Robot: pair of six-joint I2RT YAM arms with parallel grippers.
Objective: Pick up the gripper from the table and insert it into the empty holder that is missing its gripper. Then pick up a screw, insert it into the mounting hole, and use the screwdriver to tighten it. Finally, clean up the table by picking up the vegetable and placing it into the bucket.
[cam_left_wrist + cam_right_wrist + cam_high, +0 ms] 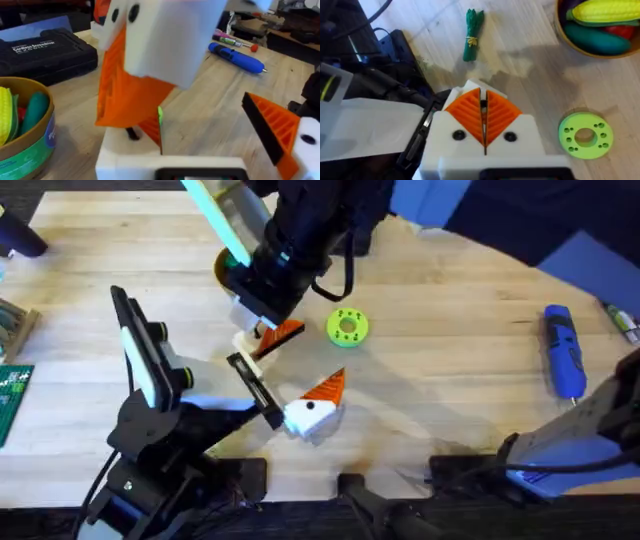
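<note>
Bucket (224,272) mostly behind arm

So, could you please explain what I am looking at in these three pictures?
These show two robot arms at a wooden table. One picture looks down from above; the other two come from cameras on each arm's wrist. Each arm ends in a two-fingered grasping tool with white fingers and orange ribbed pads. The left tool is open near the table's middle. The right tool has reached across and hangs just above it, pads pressed shut. I cannot tell whether it holds anything. On the table lie a blue screwdriver, a lime-green disc, a small green toy vegetable, a black case and a bucket holding toy food.
</note>
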